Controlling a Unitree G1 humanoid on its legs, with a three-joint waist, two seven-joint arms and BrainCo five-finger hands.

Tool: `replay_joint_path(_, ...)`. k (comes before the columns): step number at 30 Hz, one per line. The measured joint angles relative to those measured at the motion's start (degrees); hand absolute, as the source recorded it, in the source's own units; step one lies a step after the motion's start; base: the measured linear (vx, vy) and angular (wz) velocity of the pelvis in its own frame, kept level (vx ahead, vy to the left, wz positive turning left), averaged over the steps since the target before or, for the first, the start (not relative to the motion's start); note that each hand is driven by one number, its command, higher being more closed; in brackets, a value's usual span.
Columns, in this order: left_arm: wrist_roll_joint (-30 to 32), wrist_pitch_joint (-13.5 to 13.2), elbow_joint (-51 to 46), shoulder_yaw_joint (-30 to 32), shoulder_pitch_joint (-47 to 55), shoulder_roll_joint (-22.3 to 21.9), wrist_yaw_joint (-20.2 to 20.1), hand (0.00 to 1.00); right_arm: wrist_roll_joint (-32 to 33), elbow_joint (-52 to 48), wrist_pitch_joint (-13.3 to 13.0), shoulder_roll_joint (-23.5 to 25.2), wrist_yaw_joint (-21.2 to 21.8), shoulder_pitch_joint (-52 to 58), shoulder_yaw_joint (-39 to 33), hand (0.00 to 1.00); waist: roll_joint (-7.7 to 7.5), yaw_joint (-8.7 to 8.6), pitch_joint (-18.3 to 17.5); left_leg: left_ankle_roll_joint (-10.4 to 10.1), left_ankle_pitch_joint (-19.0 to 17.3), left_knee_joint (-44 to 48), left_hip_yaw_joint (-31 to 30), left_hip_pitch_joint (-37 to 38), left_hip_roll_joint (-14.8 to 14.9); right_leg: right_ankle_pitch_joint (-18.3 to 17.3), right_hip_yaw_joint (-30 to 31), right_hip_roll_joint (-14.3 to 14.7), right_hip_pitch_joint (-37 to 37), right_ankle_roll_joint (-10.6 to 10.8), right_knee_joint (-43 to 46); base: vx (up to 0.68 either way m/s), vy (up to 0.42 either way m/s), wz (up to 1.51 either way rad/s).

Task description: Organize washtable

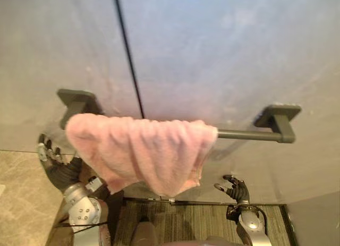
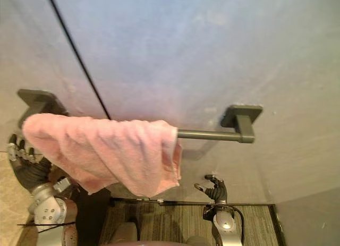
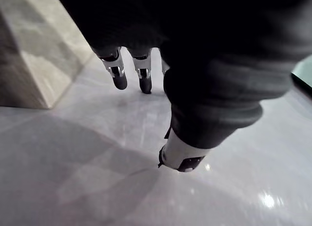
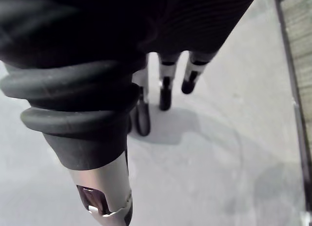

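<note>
A pink towel (image 1: 143, 153) hangs draped over the left part of a dark towel bar (image 1: 249, 134) fixed to the grey wall. My left hand (image 1: 59, 165) is raised just below and left of the towel's left end, fingers straight, touching nothing. My right hand (image 1: 237, 189) is lower, below the bar's bare right part, fingers relaxed and apart, empty. In the left wrist view the fingers (image 3: 120, 75) point at a pale surface. The right wrist view shows fingers (image 4: 165, 95) extended over a grey surface.
The bar's two dark brackets (image 1: 76, 101) (image 1: 280, 118) hold it to the wall. A dark vertical seam (image 1: 129, 54) runs down the wall behind the towel. A beige stone panel (image 1: 21, 193) lies at lower left, striped carpet (image 1: 186, 219) below.
</note>
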Motion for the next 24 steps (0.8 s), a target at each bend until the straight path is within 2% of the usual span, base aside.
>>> replay_joint_path(3, -7.19, 0.99, 3.93, -1.82, 1.50, 3.55, -5.70, 0.00, -0.01, 0.00, 0.88, -0.21, 1.77, 0.75, 0.51, 0.00, 0.81, 0.10, -1.01, 0.76, 0.76, -2.02, 0.25, 0.76, -1.78, 0.40, 0.29, -1.61, -0.01, 0.32, -0.75, -0.04, 0.130, 0.10)
replay_joint_path(7, -15.79, 2.66, 6.38, -5.21, 4.19, 6.62, -11.06, 0.00, -0.76, -0.48, 0.88, -0.42, 5.64, 0.49, 6.05, 0.00, 1.18, -0.16, -2.51, 0.10, 3.30, -6.43, 1.91, 1.82, -1.46, 0.75, 1.81, -1.15, -1.09, 1.28, -3.00, -0.13, 0.020, -0.17)
replay_joint_path(9, -19.15, 3.76, 7.19, -8.55, 6.73, 7.71, -13.56, 0.00, -2.21, -2.80, 0.82, -0.56, 7.10, 0.44, 8.79, 0.00, 2.39, -1.00, -2.81, -0.32, 4.51, -8.72, 2.69, 2.95, -0.76, 1.10, 2.29, -0.69, -1.35, 0.85, -3.15, -0.12, -0.033, -0.23)
replay_joint_path(10, -21.78, 4.70, 7.21, -12.33, 9.80, 8.25, -15.50, 0.00, -2.71, -4.61, 0.75, -1.41, 7.89, -0.10, 11.67, 0.00, 3.46, -1.12, -3.50, -0.64, 5.70, -10.73, 4.29, 3.83, 0.35, 1.82, 3.52, 0.15, -2.01, 0.53, -3.80, -0.08, -0.049, -0.38)
replay_joint_path(15, -24.55, 5.60, 7.22, -14.31, 10.76, 9.60, -18.20, 0.00, -2.79, -4.64, 0.04, -1.99, 9.87, -0.85, 13.81, 0.00, 4.32, -1.18, -4.02, -1.35, 7.63, -12.97, 4.93, 4.67, 1.91, 3.51, 4.51, 1.71, -2.39, 0.70, -5.43, -0.01, -0.040, -0.19)
replay_joint_path(18, -25.67, 5.60, 8.09, -14.24, 11.04, 11.21, -17.98, 0.00, -2.82, -4.63, -0.38, -3.01, 9.90, -0.73, 13.78, 0.00, 4.12, -1.18, -4.05, -1.33, 8.17, -13.73, 4.83, 5.03, 2.06, 3.72, 4.41, 2.01, -2.25, 0.85, -5.56, 0.03, -0.036, 0.00)
replay_joint_path(24, -25.54, 5.60, 8.08, -13.80, 11.44, 10.95, -16.87, 0.00, -3.83, -4.44, -0.44, -3.83, 9.96, 0.29, 14.83, 0.00, 4.21, -1.17, -3.98, -1.51, 8.30, -13.63, 2.76, 4.89, 1.90, 3.80, 2.34, 2.31, -0.43, 0.92, -6.48, 0.03, -0.021, 0.16)
